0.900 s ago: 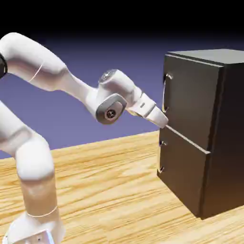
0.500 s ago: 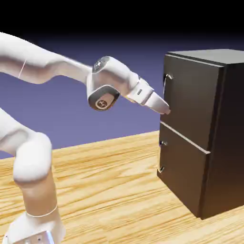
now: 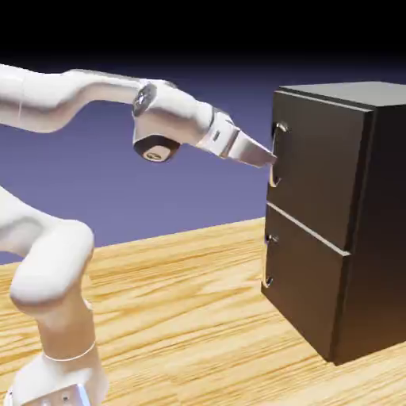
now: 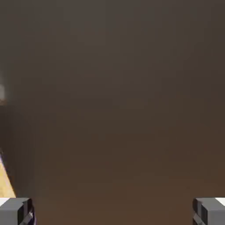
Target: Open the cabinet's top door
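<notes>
Reaches with a white, smooth-jointed arm point(image 3: 47, 99) toward a tall grey-black boxy cabinet point(image 3: 384, 206) at the exterior view's right, its flat dark top door point(image 3: 321, 170) shut, grey-tipped gripper point(image 3: 271, 161) spread wide at the curved silver handle point(image 3: 274, 179).

Backdrop point(image 3: 182, 206): plain, blue-violet, located behind the gripper point(image 3: 271, 163); shades to black well above it. Tabletop point(image 3: 182, 317): light wood-grain surface, located below the gripper, brightly lit in warm yellow tones. Its far edge slopes upward toward the exterior view's right. In the hand view, a narrow tabletop section shows near the left fingertip in frame.
</notes>
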Robot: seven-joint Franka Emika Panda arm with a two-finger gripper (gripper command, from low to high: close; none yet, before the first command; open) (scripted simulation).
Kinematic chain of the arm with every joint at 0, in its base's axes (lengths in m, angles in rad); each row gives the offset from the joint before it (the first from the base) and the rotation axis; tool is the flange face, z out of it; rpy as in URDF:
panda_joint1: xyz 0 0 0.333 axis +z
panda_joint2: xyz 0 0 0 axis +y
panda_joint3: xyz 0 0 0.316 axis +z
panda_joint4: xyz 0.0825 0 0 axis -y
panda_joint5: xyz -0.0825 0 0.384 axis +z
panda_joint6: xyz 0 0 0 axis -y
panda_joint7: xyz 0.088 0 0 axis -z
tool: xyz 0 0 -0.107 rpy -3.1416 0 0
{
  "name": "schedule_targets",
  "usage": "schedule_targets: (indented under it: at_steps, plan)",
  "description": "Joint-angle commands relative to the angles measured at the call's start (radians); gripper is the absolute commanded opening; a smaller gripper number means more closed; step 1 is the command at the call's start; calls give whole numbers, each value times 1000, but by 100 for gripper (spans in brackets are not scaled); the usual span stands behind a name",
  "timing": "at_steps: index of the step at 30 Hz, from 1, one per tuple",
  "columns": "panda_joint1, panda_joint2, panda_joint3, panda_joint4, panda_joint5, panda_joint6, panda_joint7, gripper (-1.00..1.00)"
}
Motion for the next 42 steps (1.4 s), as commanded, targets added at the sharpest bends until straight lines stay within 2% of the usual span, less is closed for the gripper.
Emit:
schedule_targets:
  at_steps: [1, 35, 37, 42]
  plan:
    - [-15, -10, 18, 5, 44, -3, -27, 0]
    - [-535, -340, 639, 176, 1522, -118, -940, 0]
    - [-544, -345, 650, 179, 1549, -120, -956, 0]
    - [-717, -308, 722, 307, 1571, -156, -961, 0]
